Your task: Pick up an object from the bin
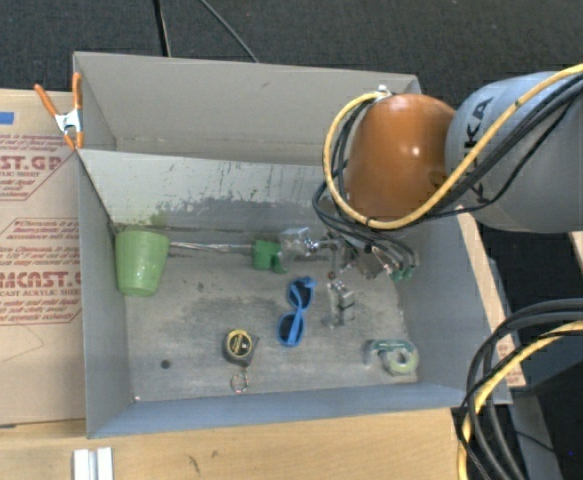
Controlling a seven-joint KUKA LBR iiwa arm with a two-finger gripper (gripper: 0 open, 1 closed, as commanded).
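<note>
My gripper (339,306) hangs below the orange wrist cover, low over the bin floor right of centre. Just to its left lies a pair of small blue glasses (295,311), close beside it but apart from it. A small dark green block (264,255) lies up and to the left, with a silvery crumpled piece (298,240) next to it. A pale green ring-shaped thing (395,356) rests below and to the right, near the bin's front right corner.
A light green cup (141,260) lies on its side against the left wall. A small round yellow and black tape measure (238,345) sits near the front wall. The arm and its cables cover the bin's right rear part.
</note>
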